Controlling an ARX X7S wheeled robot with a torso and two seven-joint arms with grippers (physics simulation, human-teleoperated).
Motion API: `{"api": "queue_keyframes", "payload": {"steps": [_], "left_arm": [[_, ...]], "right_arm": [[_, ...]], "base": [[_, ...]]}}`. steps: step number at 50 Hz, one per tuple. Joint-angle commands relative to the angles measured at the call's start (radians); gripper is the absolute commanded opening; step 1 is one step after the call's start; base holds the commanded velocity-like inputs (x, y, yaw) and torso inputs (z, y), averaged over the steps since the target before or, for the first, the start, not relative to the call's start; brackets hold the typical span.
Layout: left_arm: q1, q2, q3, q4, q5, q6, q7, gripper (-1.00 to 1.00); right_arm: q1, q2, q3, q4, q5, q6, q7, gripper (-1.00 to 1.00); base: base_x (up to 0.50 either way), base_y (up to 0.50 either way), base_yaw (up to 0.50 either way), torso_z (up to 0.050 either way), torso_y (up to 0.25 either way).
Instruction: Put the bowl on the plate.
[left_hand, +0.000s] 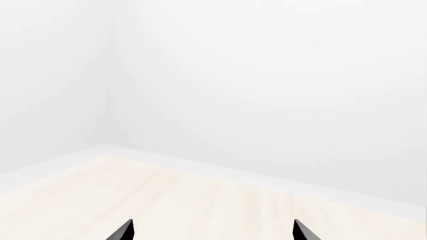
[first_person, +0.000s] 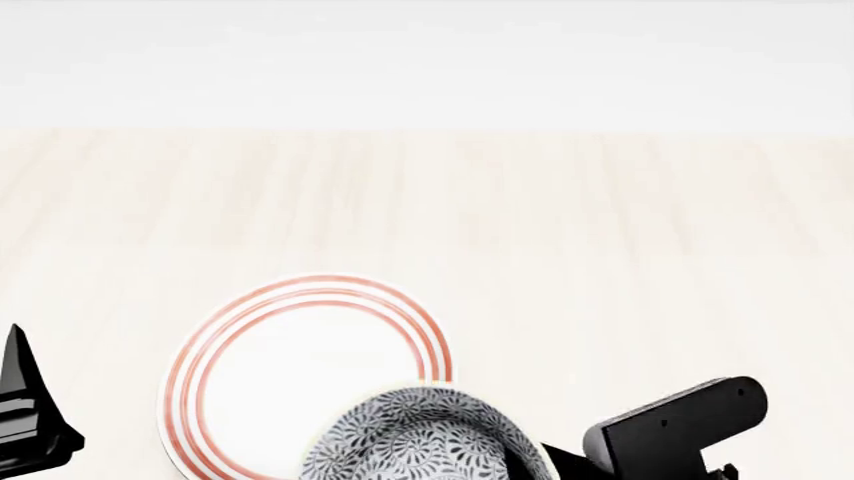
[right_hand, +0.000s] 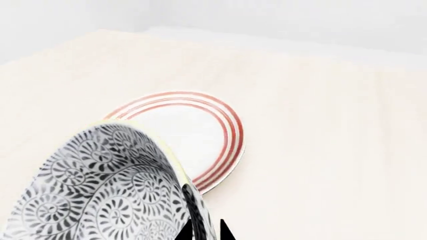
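Note:
The grey-and-white floral bowl (first_person: 424, 440) hangs over the near right edge of the white plate (first_person: 300, 365) with red rings. My right gripper (right_hand: 203, 231) is shut on the bowl (right_hand: 100, 185), one finger inside its wall and one outside. In the right wrist view the bowl covers part of the plate (right_hand: 193, 130). My left gripper (left_hand: 212, 231) stands open with nothing between its fingertips, facing bare tabletop and a white wall. In the head view only a dark part of the left arm (first_person: 27, 410) shows, left of the plate.
The pale wooden tabletop (first_person: 601, 250) stretches away behind and to the right of the plate, ending at a white wall. The right arm's black body (first_person: 674, 425) sits at the lower right, beside the bowl.

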Motion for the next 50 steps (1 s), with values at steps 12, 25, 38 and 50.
{"api": "queue_keyframes", "payload": {"steps": [12, 25, 38, 50], "left_arm": [[0.01, -0.01, -0.001, 0.01, -0.017, 0.004, -0.007, 1.0], [0.024, -0.02, -0.021, 0.025, -0.039, 0.009, -0.01, 1.0], [0.031, -0.027, -0.032, 0.031, -0.056, 0.013, -0.015, 1.0], [0.029, -0.031, -0.028, 0.03, -0.054, 0.018, -0.019, 1.0]], "right_arm": [[0.196, -0.187, 0.05, 0.157, -0.073, -0.129, -0.118, -1.0], [0.337, -0.373, 0.011, 0.565, -0.076, -0.108, -0.159, -1.0], [0.414, -0.48, 0.019, 0.845, -0.048, -0.121, -0.251, -1.0], [0.48, -0.524, 0.102, 1.017, 0.116, -0.057, -0.336, -1.0]], "base": [[0.0, 0.0, 0.0, 0.0, 0.0], [0.0, 0.0, 0.0, 0.0, 0.0], [0.0, 0.0, 0.0, 0.0, 0.0], [0.0, 0.0, 0.0, 0.0, 0.0]]}}
